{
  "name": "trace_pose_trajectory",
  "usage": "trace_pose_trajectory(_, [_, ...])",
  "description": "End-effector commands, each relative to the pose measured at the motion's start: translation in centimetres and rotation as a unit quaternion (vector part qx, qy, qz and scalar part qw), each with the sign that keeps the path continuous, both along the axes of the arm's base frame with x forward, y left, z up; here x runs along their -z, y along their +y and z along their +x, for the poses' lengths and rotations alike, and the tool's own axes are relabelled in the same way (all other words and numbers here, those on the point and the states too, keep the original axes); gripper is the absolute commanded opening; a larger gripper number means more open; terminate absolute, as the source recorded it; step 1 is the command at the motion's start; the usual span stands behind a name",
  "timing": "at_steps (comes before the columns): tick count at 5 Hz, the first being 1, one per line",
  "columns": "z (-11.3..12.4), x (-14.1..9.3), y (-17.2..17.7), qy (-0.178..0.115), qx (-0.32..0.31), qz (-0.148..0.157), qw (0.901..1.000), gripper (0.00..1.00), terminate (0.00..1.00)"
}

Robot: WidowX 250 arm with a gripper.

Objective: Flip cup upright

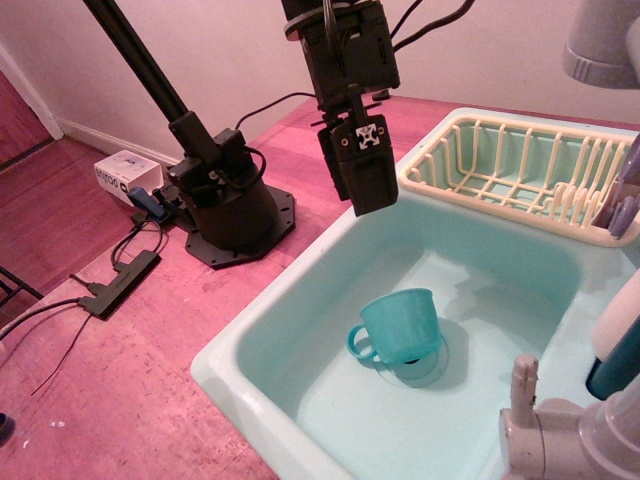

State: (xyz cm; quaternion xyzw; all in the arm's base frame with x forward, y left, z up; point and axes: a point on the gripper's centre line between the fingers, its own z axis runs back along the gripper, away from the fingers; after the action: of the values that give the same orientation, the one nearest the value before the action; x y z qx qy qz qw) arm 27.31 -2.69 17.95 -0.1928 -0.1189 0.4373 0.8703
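**Cup in sink, arm held above**

Nearest, at lower right, a grey tap (560, 435) is seen at the sink's front rim. The sink (250, 350), pale mint, is set into a pink bench (130, 400). The cup (400, 325) is found on the basin floor, approx. centre, over the drain; handle pointed to the left, wider end at top. Whether the mouth is up or down can't be told w/ certainty from this angle. Nothing else is touching it.

Above and behind the cup, well apart from it, the gripper (368, 195) is hung over the basin's back-left part. The jaws are seen side-on as one dark block, so open vs. closed can't be told; nothing is seen held.

To the right, a cream dish rack (500, 170) is seated beside the basin. Further back on the left, the arm's black base (235, 215) is mounted on the bench, w/ cables, a power strip (120, 285) and a white box (128, 172) nearby.
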Motion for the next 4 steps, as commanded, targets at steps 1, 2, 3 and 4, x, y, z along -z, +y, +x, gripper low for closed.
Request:
trace_pose_trajectory(1, [0.0,0.0,0.0,0.000,0.000,0.000,1.0000,1.00,0.00])
trace_pose_trajectory(2, [1.9,1.3,-0.7,0.003,0.037,0.009,0.9993,1.00,0.00])
trace_pose_trajectory(3, [3.2,2.8,-1.7,0.008,0.063,0.002,0.9980,1.00,0.00])
trace_pose_trajectory(4, [3.9,4.4,-2.8,0.017,0.091,-0.015,0.9956,1.00,0.00])
